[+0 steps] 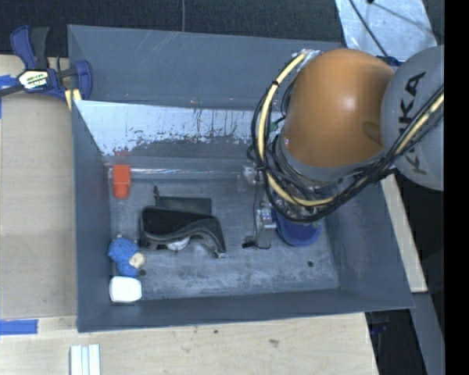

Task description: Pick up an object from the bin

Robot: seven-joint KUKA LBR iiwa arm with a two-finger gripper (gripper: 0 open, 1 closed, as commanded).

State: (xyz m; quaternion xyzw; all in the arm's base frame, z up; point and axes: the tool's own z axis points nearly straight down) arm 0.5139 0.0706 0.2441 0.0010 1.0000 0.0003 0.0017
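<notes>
My gripper (263, 222) hangs low over the right half of the bin floor, mostly hidden under the arm's orange cover. Right beside it, partly covered by the arm, lies a dark blue round thing (300, 231). A black curved tool-like thing (180, 223) lies on the floor to the gripper's left, a short gap away from it.
Along the bin's left side lie an orange block (121, 181) by the back wall, a blue crumpled thing (125, 253) and a white rounded block (126, 289) in the front left corner. Bare floor stretches along the front wall between the black thing and the right wall.
</notes>
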